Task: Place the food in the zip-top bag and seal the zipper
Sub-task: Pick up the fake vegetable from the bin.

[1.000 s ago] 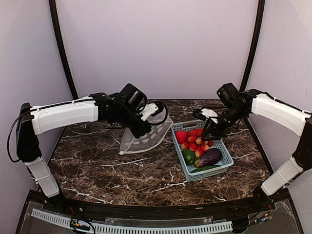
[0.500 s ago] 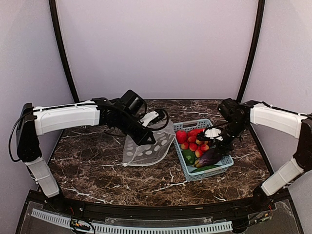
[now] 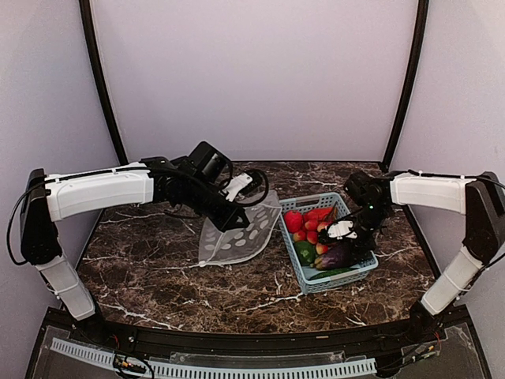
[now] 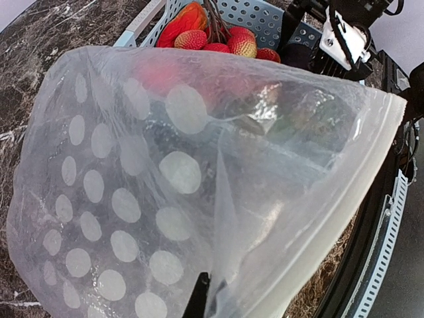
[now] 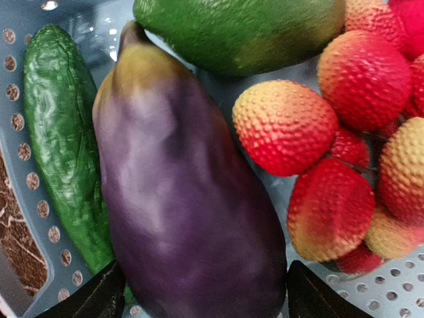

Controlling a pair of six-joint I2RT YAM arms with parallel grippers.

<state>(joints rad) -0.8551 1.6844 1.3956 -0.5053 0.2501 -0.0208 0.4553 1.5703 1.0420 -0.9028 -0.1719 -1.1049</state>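
Two arms reach in from the sides of the top view. Left of centre, the left gripper [image 3: 231, 213] is pinched shut on the bag [image 3: 241, 237], which hangs tilted from it. The bag's lower edge rests on the table [image 3: 158, 268], just left of the basket [image 3: 341, 279].

In the left wrist view the dotted bag fills the frame. One dark finger [image 4: 197, 298] shows at the bottom, and the zipper [image 4: 341, 179] runs down the right side.

All the food lies in the basket, right of centre. The right gripper [image 3: 347, 239] is down in the basket, jaws wide. Its fingers [image 5: 99, 298] stand one at each lower corner of the right wrist view, either side of the eggplant [image 5: 185, 199]. I cannot tell whether they touch it.

The cucumber [image 5: 63, 146] lies along the eggplant's left side. Red-yellow round pieces [image 5: 285, 126] crowd the right of that view, and a green piece [image 5: 245, 30] sits at the top.
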